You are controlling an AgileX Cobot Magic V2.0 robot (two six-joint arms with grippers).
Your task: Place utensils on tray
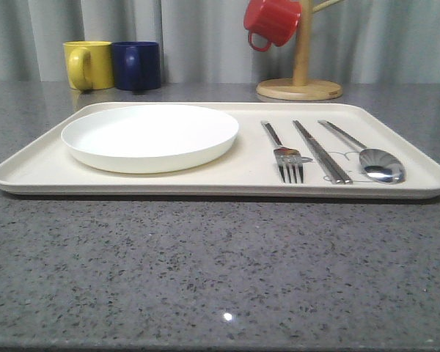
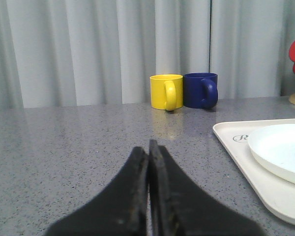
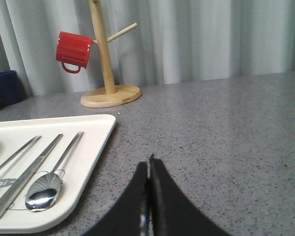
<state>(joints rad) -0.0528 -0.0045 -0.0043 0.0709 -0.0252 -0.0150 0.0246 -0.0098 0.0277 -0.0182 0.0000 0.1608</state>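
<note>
Shiny steel utensils (image 1: 324, 152) lie on smooth cream tray (image 1: 227, 180); both hands pressed together.

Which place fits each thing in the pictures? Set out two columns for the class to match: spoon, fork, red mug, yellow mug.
Column one:
1. spoon
2. fork
3. red mug
4. yellow mug

Column two:
A. hanging on the wooden mug tree
B. on the tray, nearest its right edge
C. beside the blue mug, behind the tray
D. between the white plate and the chopsticks

Pairs: 1-B, 2-D, 3-A, 4-C
</note>
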